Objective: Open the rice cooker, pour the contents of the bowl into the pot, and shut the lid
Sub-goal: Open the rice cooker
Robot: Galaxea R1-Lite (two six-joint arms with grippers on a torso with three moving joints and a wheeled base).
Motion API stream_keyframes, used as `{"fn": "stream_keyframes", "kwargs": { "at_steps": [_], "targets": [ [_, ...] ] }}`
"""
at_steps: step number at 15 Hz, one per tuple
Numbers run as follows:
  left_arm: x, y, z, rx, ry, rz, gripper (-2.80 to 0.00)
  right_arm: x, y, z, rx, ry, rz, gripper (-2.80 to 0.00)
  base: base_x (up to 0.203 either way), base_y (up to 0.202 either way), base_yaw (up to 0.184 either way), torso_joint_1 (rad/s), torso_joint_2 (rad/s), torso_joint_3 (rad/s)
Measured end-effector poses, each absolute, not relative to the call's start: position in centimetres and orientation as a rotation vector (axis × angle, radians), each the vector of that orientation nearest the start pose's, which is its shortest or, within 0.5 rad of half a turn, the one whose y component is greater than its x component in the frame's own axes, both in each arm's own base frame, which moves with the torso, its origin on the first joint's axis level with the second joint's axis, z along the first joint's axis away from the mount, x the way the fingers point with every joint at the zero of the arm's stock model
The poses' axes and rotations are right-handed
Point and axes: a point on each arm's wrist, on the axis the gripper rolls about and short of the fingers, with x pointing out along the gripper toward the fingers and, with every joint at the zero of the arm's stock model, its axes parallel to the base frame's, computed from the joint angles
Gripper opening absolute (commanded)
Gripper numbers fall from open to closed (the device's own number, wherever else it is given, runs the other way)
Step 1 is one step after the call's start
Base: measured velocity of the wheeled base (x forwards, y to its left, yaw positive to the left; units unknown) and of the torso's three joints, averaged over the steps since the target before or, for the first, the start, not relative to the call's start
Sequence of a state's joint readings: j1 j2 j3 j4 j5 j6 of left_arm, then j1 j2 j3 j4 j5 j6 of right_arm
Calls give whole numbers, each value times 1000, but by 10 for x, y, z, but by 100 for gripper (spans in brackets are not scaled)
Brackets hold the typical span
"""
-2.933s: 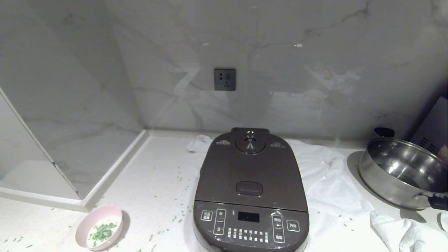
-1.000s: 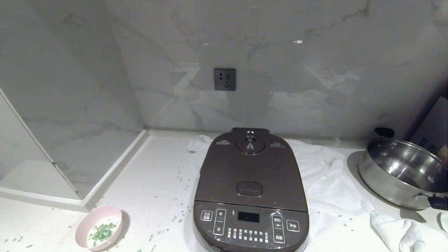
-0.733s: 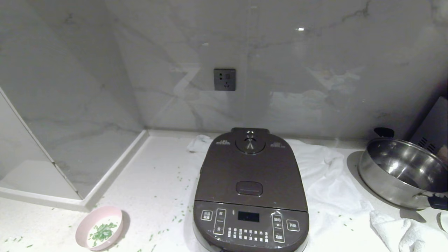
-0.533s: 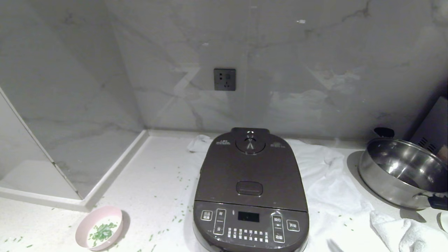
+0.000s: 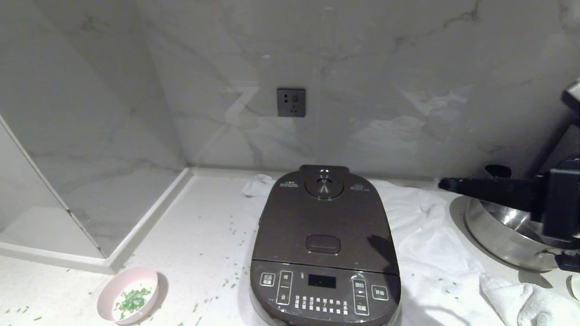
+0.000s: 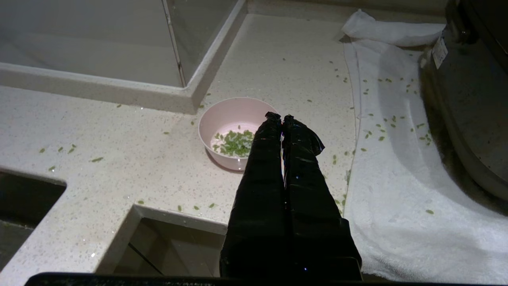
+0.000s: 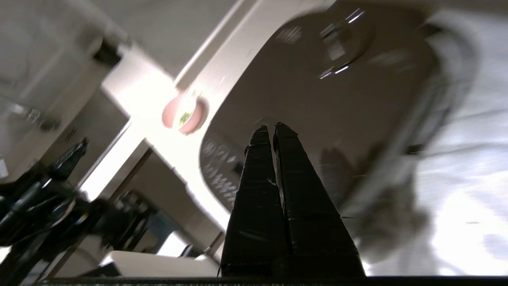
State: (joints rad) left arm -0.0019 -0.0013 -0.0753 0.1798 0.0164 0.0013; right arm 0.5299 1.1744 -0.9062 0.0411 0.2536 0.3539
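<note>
Head view gives you the right gripper (image 5: 446, 184) coming in from the right edge, held level above the steel pan (image 5: 503, 228), tips aimed toward the rice cooker (image 5: 324, 246) but apart from it, touching nothing. Right wrist view shows you its fingers (image 7: 258, 167) pressed together, nothing between them; ahead of the tips is the cooker's dark lid (image 7: 317, 99), down flat and latched, and past it, blurred, the pink bowl (image 7: 183, 115). Its shadow falls on the lid's near right corner. Left gripper (image 6: 281, 118) you only get in the left wrist view: fingers (image 6: 262, 159) closed tight and empty, hanging low in front of the counter edge, tips lined up over the right rim of the bowl (image 6: 234, 131), not touching that you can tell. Bowl sits upright on the white counter (image 6: 119, 151), just off that gripper's tips, with the chopped green contents (image 6: 234, 143) in its bottom. More green bits scattered on the counter and on the white towel (image 6: 393, 167) lying beside the gripper, under the cooker. From the head view the bowl (image 5: 129, 301) is well off the cooker's front left corner. Wall socket (image 5: 291, 103) behind the cooker. Pot is hidden under the shut lid.
</note>
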Motion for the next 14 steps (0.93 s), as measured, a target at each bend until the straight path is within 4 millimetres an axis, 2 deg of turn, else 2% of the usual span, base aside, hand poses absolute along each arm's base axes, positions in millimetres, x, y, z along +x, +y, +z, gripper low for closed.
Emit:
{"fn": "stream_keyframes", "kwargs": {
  "at_steps": [3, 6, 10, 14],
  "targets": [
    [-30, 0, 78, 2, 103, 14, -280, 161, 138, 260, 287, 609, 718, -280, 0, 0, 0, 0, 0, 0],
    [-30, 0, 78, 1, 104, 13, -280, 177, 171, 240, 292, 757, 713, -280, 0, 0, 0, 0, 0, 0],
    [-30, 0, 78, 1, 103, 14, -280, 197, 195, 220, 302, 893, 770, -280, 0, 0, 0, 0, 0, 0],
    [-30, 0, 78, 1, 103, 14, -280, 214, 206, 207, 289, 944, 745, -280, 0, 0, 0, 0, 0, 0]
  ]
}}
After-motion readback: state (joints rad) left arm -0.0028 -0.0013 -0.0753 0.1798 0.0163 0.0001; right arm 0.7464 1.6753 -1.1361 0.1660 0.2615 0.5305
